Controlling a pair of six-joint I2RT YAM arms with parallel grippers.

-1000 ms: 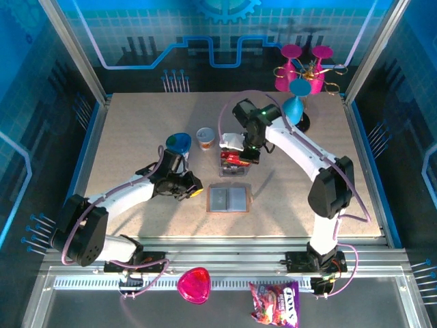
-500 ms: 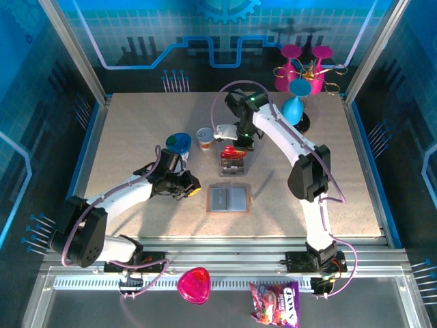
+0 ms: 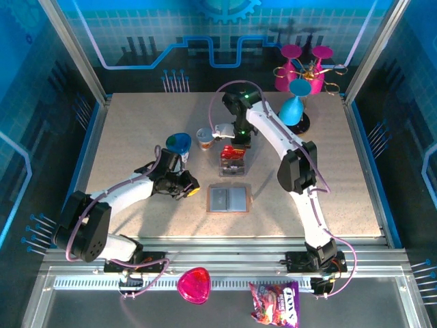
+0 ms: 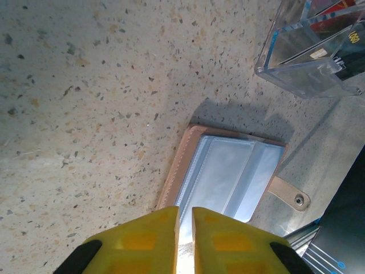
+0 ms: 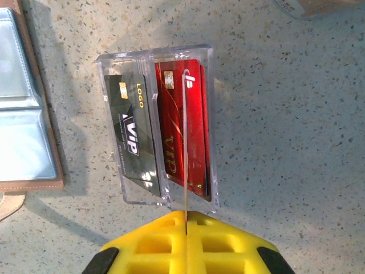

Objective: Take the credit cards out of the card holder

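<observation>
Wallet (image 3: 229, 199) lies open on the bench (image 3: 136, 126). Right claw (image 5: 186, 214) is clamped on a thin card (image 5: 185, 142), edge-on above the clear box (image 5: 125, 57); left claw (image 4: 183, 210) shows a slit, hold unclear.

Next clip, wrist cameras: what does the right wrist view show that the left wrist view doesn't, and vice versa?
Right wrist view adds a full look into the clear container: a dark VIP card in one slot, red cards in the other, and the right pincer shut on a thin card seen edge-on in front of the red ones. Left wrist view adds the whole open spread of the card holder, its snap tab, and the left pincer. Both share the card holder, the container and the speckled table.
</observation>
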